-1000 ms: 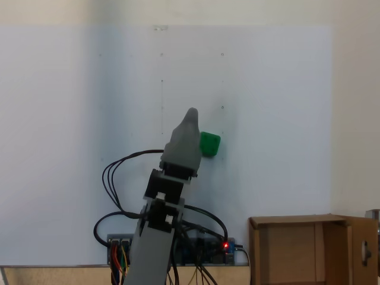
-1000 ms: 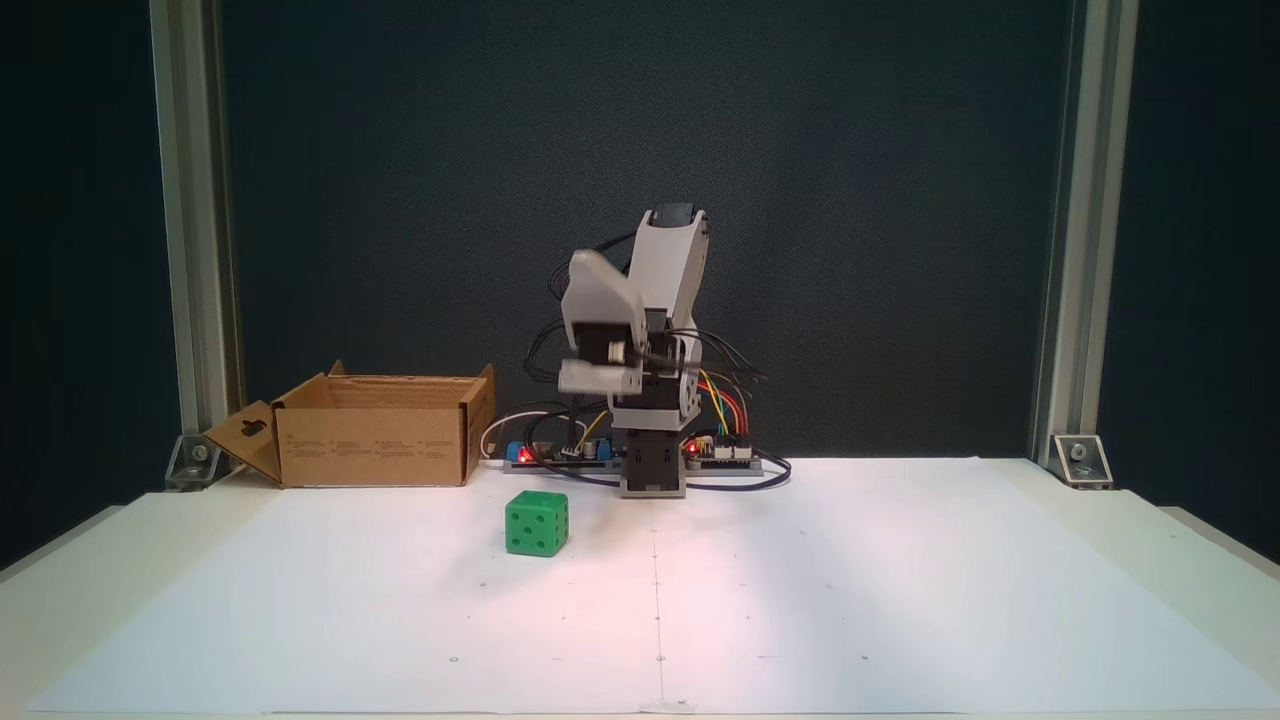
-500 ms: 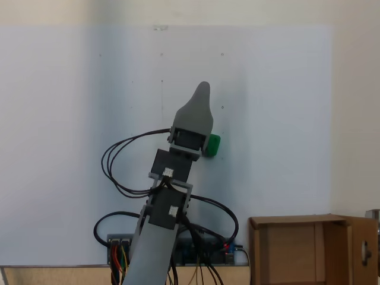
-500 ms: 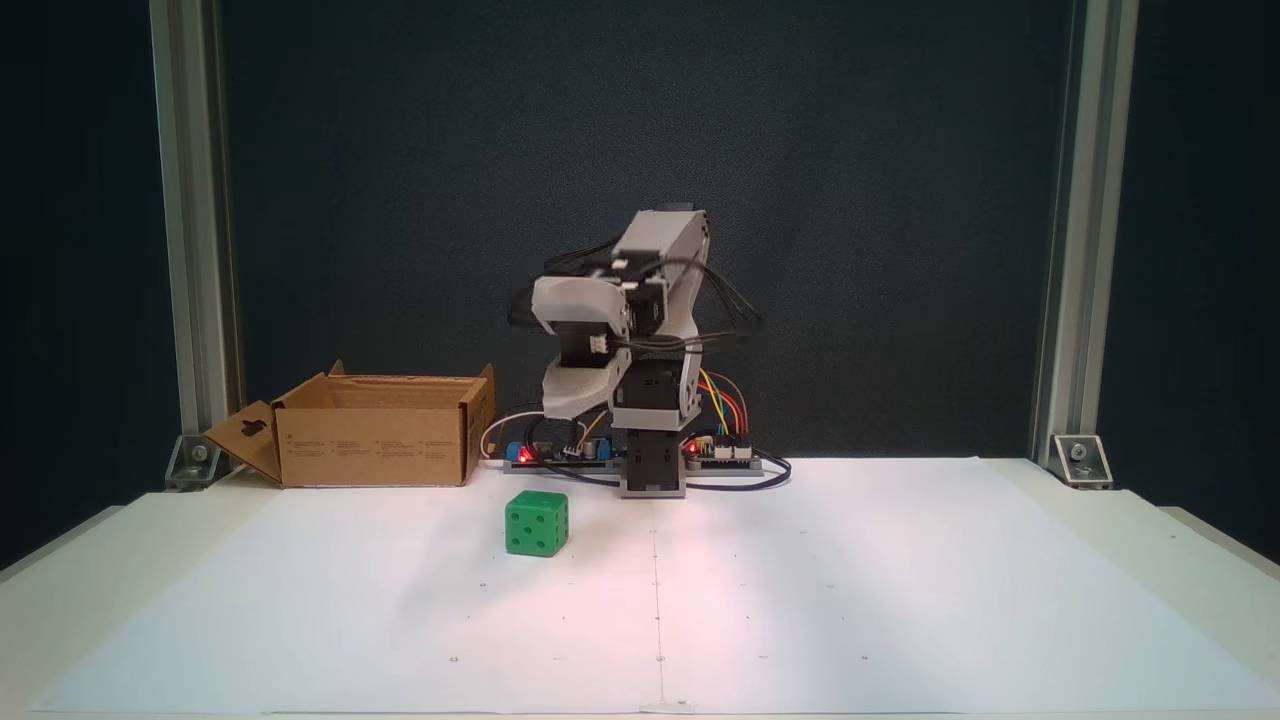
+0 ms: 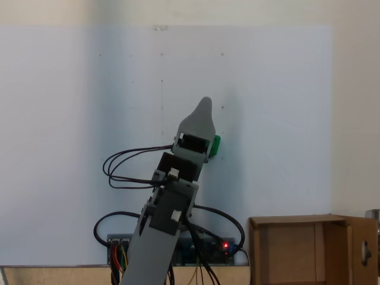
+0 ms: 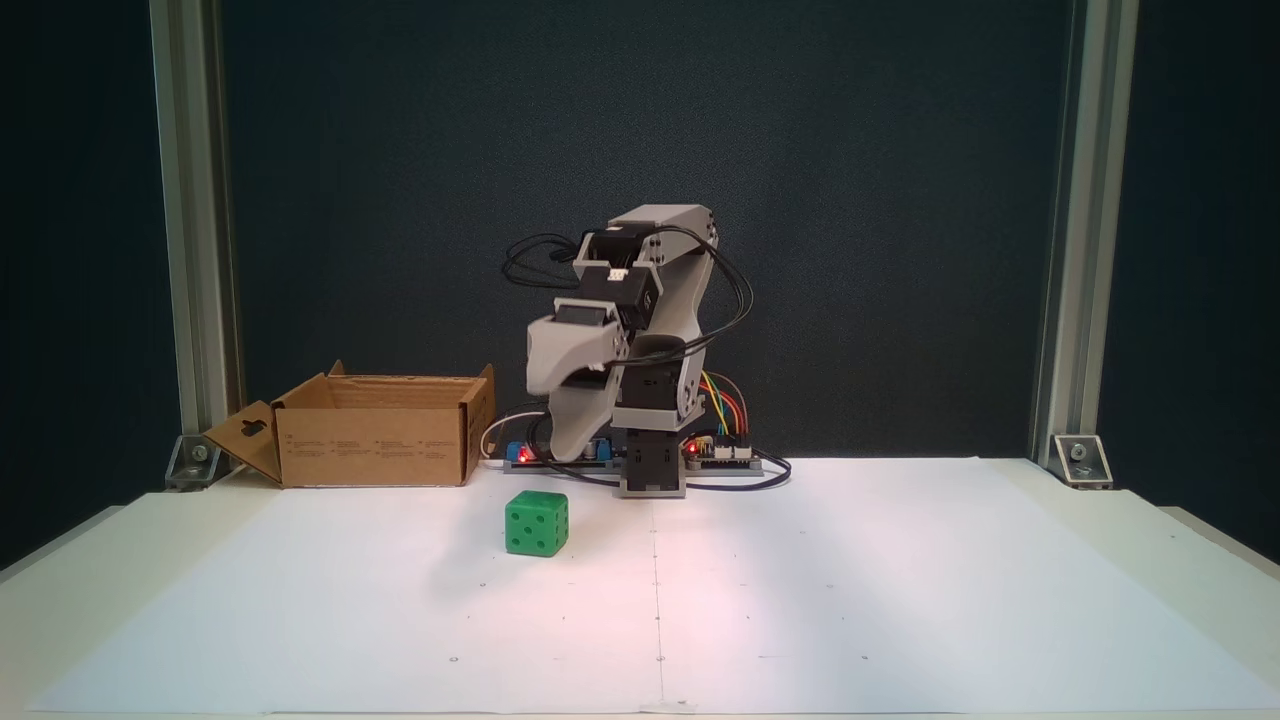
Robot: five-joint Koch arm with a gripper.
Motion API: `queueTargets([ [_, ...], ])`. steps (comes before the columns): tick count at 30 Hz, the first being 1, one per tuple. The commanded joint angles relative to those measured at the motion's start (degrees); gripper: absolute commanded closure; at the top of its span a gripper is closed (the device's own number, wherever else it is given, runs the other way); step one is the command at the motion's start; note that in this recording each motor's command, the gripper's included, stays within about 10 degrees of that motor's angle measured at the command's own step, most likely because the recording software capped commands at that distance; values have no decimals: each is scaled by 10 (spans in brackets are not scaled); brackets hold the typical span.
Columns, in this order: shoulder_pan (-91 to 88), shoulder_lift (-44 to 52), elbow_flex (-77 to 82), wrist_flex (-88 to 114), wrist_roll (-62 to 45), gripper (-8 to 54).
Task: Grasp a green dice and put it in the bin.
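Grey gripper (image 6: 568,448) has dropped lower behind the green dice (image 6: 537,522); jaw spread unclear; dice sits square, no long axis.

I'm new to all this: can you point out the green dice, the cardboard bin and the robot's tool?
green dice (image 6: 537,523): fixed view, front face with the pips.
bin (image 6: 372,446): fixed view, front wall.
tool (image 6: 567,450): fixed view, at its lower tip, above and behind the dice.

Grey plastic arm (image 6: 668,300) with black servos and looping black cables (image 6: 727,290)
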Motion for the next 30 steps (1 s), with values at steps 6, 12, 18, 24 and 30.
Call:
queueTargets([
  [6, 19, 43, -73, 80, -75, 14],
  [12, 28, 3, -76, 90, -76, 14],
  [18, 59, -18, -77, 112, -83, 14],
  [24, 83, -18, -77, 135, -83, 14],
  [30, 82, -18, -77, 146, -83, 14],
])
